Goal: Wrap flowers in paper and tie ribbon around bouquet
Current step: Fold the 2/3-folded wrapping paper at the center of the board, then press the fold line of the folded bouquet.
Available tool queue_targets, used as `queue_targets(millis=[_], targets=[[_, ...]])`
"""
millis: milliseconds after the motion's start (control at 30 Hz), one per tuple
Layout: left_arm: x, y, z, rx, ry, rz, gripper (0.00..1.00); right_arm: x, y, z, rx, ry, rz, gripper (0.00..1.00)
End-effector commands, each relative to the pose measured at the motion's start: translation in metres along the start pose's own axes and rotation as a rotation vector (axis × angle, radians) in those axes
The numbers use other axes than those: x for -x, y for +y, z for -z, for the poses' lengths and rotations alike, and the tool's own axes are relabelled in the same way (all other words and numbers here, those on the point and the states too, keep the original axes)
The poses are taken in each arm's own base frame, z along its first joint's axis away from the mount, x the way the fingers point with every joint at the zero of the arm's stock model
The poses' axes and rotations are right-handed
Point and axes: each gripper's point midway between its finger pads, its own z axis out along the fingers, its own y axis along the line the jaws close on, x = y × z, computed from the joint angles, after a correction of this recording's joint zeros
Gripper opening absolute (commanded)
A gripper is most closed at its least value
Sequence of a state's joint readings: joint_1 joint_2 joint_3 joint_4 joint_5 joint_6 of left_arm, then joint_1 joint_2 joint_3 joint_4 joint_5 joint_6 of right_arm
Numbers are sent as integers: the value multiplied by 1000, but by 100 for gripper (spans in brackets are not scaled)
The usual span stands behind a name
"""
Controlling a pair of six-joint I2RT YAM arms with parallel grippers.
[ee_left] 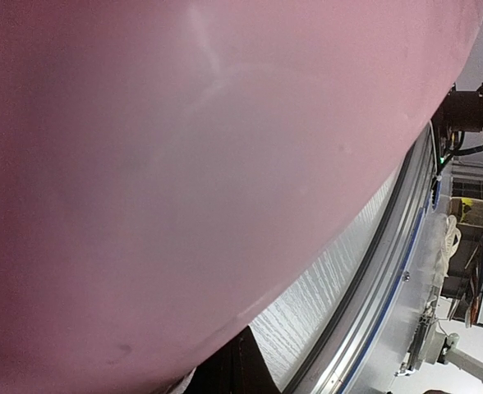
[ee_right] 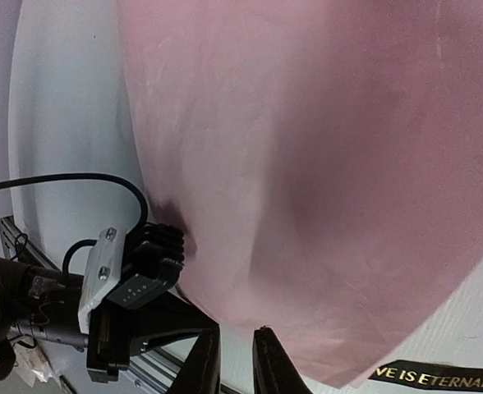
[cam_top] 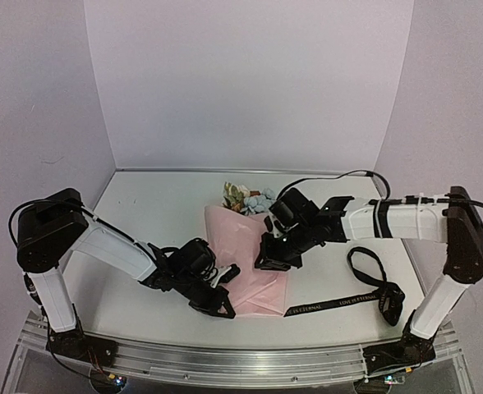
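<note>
Bouquet (cam_top: 240, 234), left jaws pinching its pink paper (ee_right: 307, 164) (near edge), right jaws slightly apart, ribbon (cam_top: 340, 303) beside

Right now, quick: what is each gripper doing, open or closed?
Left gripper: closed, apparently pinching the paper at its edge.
Right gripper: slightly open, holding nothing.

Pink paper (ee_left: 192, 180) fills most of the frame, with table (ee_left: 324, 304) and metal rail (ee_left: 389, 263) at lower right.

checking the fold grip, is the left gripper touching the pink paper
Touching. The right wrist view shows the left gripper pressed into the paper at its edge, with a dark crease where they meet.
</note>
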State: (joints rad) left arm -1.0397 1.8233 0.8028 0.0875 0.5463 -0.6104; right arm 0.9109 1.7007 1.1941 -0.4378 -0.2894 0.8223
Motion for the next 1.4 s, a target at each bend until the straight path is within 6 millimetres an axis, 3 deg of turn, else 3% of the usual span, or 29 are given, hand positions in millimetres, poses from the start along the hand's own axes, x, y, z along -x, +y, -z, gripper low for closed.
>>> queue_targets(millis=[0, 167, 367, 500, 667, 867, 1000, 1200, 1367], targets=[[2, 0, -2, -10, 2, -9, 1, 13, 22, -20, 71, -13, -60, 15], [2, -2, -2, -13, 4, -14, 1, 3, 13, -28, 35, 0, -71, 15], [6, -11, 5, -26, -1, -37, 2, -21, -25, -37, -48, 32, -104, 15], [11, -20, 13, -30, -19, -55, 5, -31, -39, -39, -80, 42, -107, 15], [21, -36, 25, -50, -48, -78, 10, -35, -44, -40, -96, 40, -103, 14], [39, -60, 53, -108, -131, -100, 15, -37, -47, -43, -107, 45, -100, 14], [45, -41, 56, -79, -154, -49, 13, -40, -51, -42, -119, 41, -90, 14], [34, -12, 28, -50, -76, 8, 7, -42, -52, -35, -131, 37, -61, 13], [24, 4, 16, -21, -43, 35, 6, -44, -49, -29, -138, 43, -25, 13]])
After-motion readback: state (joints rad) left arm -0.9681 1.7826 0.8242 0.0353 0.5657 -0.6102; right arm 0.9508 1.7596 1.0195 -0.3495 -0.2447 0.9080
